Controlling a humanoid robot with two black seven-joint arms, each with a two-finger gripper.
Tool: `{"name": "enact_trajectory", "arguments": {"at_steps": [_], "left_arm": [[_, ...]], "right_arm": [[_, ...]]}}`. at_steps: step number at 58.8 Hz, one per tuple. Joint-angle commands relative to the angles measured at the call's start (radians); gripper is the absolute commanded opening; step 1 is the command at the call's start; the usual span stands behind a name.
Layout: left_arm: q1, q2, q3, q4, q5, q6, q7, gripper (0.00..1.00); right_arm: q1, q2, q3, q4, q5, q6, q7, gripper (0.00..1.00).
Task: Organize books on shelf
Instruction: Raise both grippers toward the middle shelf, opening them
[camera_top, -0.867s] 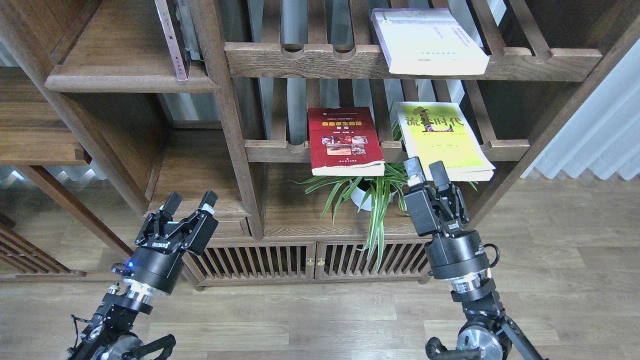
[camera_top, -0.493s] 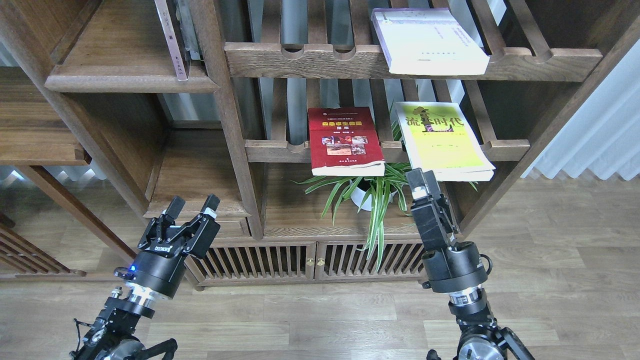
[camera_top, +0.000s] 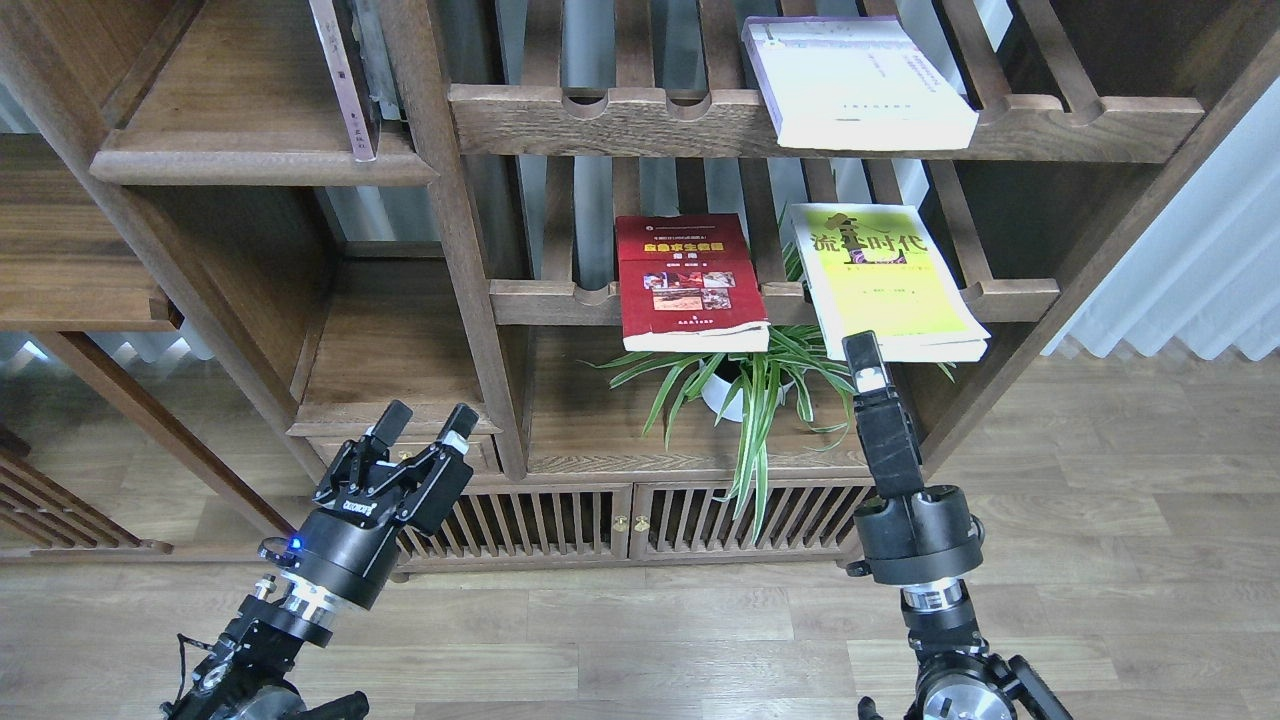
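Three books lie flat on slatted shelves. The red book (camera_top: 690, 280) and the yellow-green book (camera_top: 885, 275) share the middle one, and the white book with a purple edge (camera_top: 860, 80) lies on the one above. The solid shelf (camera_top: 260, 165) is at the upper left. My right gripper (camera_top: 862, 352) points upward and is seen edge-on. Its tip is at the front lower edge of the yellow-green book, and I cannot tell whether they touch. My left gripper (camera_top: 428, 425) is open and empty, low in front of the left bay.
A thin book (camera_top: 340, 80) stands upright on the solid shelf against the post. A potted spider plant (camera_top: 745, 385) sits under the red and yellow-green books. Below is a cabinet with slatted doors (camera_top: 620, 520). A white curtain (camera_top: 1190, 270) hangs at the right.
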Motion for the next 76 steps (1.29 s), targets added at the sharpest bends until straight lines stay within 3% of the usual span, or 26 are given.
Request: {"name": "enact_trajectory", "arguments": {"at_steps": [1, 27, 42, 61, 76], "left_arm": [[-0.001, 0.000, -0.001, 0.000, -0.043, -0.001, 0.000, 1.00], [0.001, 0.000, 0.000, 0.002, -0.046, -0.013, -0.006, 1.00], [-0.002, 0.000, 0.022, 0.005, -0.084, -0.097, 0.000, 1.00], [-0.001, 0.000, 0.019, 0.005, -0.089, -0.098, -0.014, 1.00], [-0.001, 0.000, 0.014, 0.003, -0.158, -0.098, -0.002, 1.00]], "right_arm": [[-0.002, 0.007, 0.002, -0.015, 0.014, 0.001, 0.000, 0.99], [-0.008, 0.014, -0.015, -0.065, 0.110, 0.001, 0.000, 0.99], [-0.017, 0.014, -0.095, -0.124, 0.234, 0.001, 0.000, 0.99], [-0.054, 0.014, -0.144, -0.130, 0.254, 0.001, 0.000, 0.99], [-0.014, -0.030, -0.138, -0.127, 0.410, 0.001, 0.000, 0.99]]}}
